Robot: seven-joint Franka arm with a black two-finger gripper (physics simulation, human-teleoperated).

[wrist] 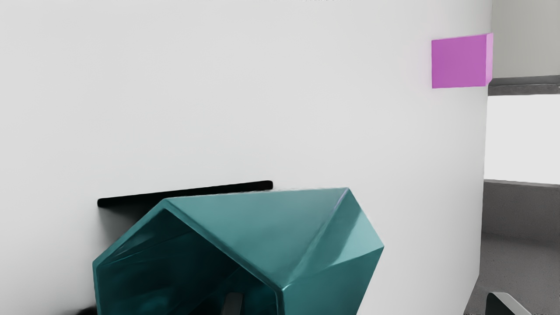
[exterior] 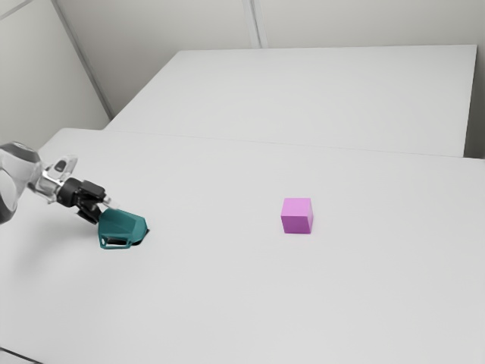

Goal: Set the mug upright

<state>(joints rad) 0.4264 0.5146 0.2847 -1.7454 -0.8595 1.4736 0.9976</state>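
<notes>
Two fingers [wrist: 232,304] of the gripper [exterior: 105,213] are standing spread, 1 inside the mug [exterior: 123,224], 1 outside, prob. for pinching its wall. It's lying on its side, mid-left of ext. view; pink cube [exterior: 296,216] is sitting farther off, just R of centre there.

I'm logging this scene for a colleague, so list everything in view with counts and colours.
Mug: 1, teal, on its side by the claw
Cube: 1, pink-purple, on the table, apart from the mug
Bar-like thing: 1, black, beside the mug; identity unclear
Table: 1, white, under mug and cube
Raised-looking pale surface: 1, white, behind the table
Walls: at least 2, pale grey, background
Arm: 1, white and grey, exterior view's left
Claw: 1, black, open, at the mug
</notes>
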